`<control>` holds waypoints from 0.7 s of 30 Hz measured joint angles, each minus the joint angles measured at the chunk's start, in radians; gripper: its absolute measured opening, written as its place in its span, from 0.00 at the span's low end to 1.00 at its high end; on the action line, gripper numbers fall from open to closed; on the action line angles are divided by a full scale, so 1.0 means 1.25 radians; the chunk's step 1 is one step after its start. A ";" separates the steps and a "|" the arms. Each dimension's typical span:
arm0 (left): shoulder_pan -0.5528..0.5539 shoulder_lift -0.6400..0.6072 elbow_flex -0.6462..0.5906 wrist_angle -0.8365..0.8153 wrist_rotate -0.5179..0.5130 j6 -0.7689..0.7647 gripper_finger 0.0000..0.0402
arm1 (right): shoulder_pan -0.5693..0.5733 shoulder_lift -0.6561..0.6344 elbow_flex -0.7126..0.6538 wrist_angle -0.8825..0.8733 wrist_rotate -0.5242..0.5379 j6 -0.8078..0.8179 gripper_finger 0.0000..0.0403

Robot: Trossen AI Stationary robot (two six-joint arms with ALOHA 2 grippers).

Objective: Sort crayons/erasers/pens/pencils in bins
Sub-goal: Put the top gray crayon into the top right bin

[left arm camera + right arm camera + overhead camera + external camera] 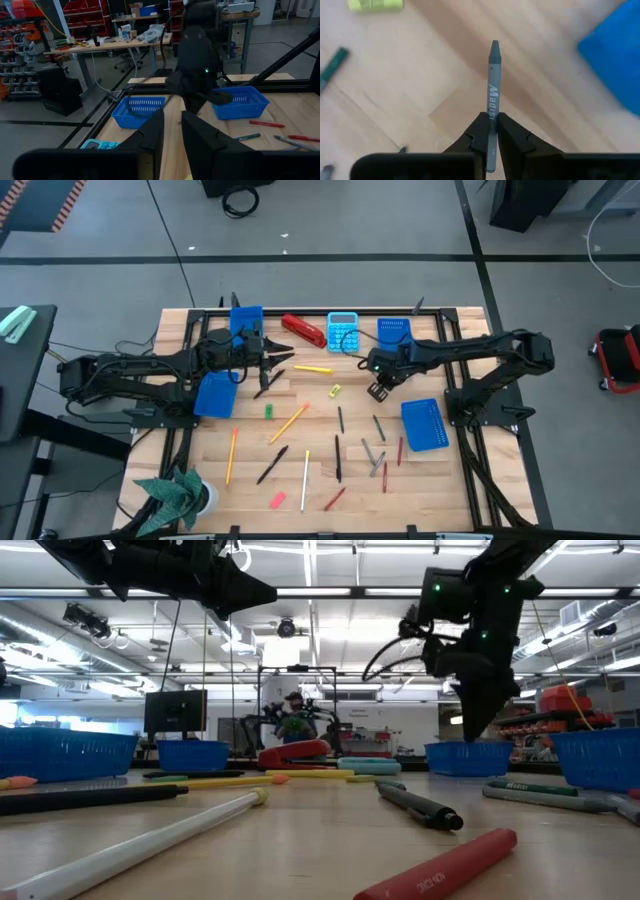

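Four blue bins (424,426) were counted, and three erasers (335,390). A grey crayon (492,95), lettered "Madis", was clamped in the right gripper (490,131) above the table (440,490). The left gripper (278,365), fingers slightly apart, was held empty near the red stapler (303,330) and calculator (342,331).

The grey crayon (493,90) passes between the right gripper (491,134) fingers, and its printed name is cut short there. Beyond the claw's tip, a yellow eraser (375,4) is clipped by the frame edge. To one side of the claw, a blue bin (612,60) shows only as a blur.
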 joint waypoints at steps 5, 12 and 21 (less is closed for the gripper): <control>0.000 0.000 0.000 0.002 0.000 -0.001 0.19 | -0.066 -0.064 0.001 -0.012 0.028 -0.035 0.09; 0.000 0.000 0.000 0.008 0.000 -0.003 0.18 | -0.197 -0.106 0.002 -0.022 0.028 -0.123 0.09; 0.000 0.003 0.000 0.010 0.000 0.002 0.19 | -0.344 -0.094 0.002 -0.015 0.029 -0.218 0.09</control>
